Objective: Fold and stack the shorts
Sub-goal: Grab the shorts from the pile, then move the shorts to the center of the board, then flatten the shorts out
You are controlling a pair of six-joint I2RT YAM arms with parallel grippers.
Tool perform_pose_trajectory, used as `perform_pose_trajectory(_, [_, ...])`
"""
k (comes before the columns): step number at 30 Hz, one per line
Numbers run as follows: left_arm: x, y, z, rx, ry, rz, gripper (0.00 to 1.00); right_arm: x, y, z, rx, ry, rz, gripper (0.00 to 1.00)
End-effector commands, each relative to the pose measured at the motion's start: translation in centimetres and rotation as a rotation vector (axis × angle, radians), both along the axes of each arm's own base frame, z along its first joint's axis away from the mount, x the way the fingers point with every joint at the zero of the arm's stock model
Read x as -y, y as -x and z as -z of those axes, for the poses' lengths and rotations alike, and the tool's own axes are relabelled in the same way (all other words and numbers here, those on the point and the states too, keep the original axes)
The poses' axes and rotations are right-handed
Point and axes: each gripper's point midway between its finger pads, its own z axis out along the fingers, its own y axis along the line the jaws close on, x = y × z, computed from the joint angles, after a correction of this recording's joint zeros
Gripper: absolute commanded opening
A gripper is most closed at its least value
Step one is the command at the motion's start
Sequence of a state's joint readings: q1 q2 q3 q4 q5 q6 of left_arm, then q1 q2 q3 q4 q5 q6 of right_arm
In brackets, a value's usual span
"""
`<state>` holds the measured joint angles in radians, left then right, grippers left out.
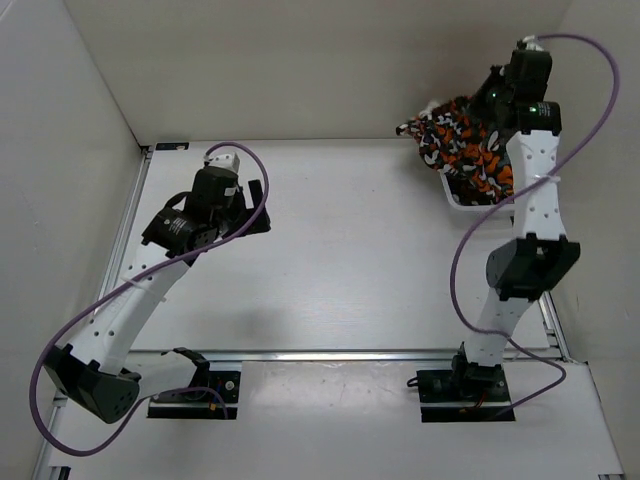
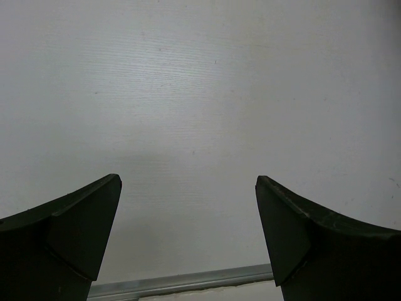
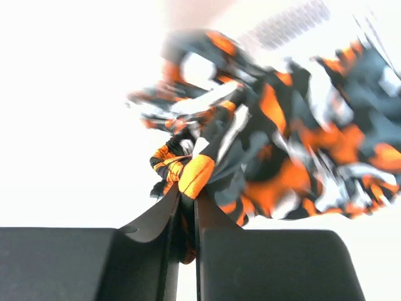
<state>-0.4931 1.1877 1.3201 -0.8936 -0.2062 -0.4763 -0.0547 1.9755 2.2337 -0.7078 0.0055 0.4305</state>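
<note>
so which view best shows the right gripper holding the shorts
Right wrist: the right gripper pinches a fold of the shorts, close though blurred. Top external shows them bunched behind the arm; left wrist shows none.

Shorts [image 1: 455, 140]: soft fabric, blotch print in orange, black, grey, white. Crumpled in a loose bunch, not folded. Far right of tabletop [image 1: 330, 250], over white basket [image 1: 458, 203]. One fold pinched in right hand [image 3: 187, 197].
</note>
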Motion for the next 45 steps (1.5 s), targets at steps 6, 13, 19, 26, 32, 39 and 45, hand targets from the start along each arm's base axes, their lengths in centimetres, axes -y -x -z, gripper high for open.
perform_pose_trajectory(6, [-4.3, 0.8, -0.6, -0.013, -0.048, -0.147, 1.00, -18.2, 14.5, -18.2, 0.460, 0.045, -0.608, 0.00])
perform_pose_trajectory(13, [-8.6, 0.6, -3.2, 0.005, -0.053, -0.293, 1.00, -28.3, 24.3, -7.4, 0.257, 0.052, -0.906, 0.00])
perform_pose_trajectory(19, [-9.3, 1.4, -2.5, -0.032, -0.007, -0.280, 1.00, -27.8, 33.0, 7.3, -0.070, 0.050, -0.867, 0.61])
perform_pose_trajectory(26, [-2.9, 1.2, 6.5, -0.264, 0.154, -0.095, 1.00, -20.6, 34.2, 9.6, -0.135, 0.003, -0.506, 0.67])
perform_pose_trajectory(32, [2.5, -0.7, 13.5, -0.423, 0.212, -0.007, 1.00, -24.0, 36.0, 13.3, -0.384, -0.141, -0.527, 1.00])
perform_pose_trajectory(39, [7.0, -3.2, 18.1, -0.506, 0.071, 0.092, 1.00, -29.9, 37.7, 16.6, -0.457, -0.036, -0.611, 1.00])
perform_pose_trajectory(45, [8.7, -3.7, 21.2, -0.573, 0.050, 0.126, 0.83, -31.8, 36.9, 20.5, -0.480, 0.036, -0.577, 1.00])
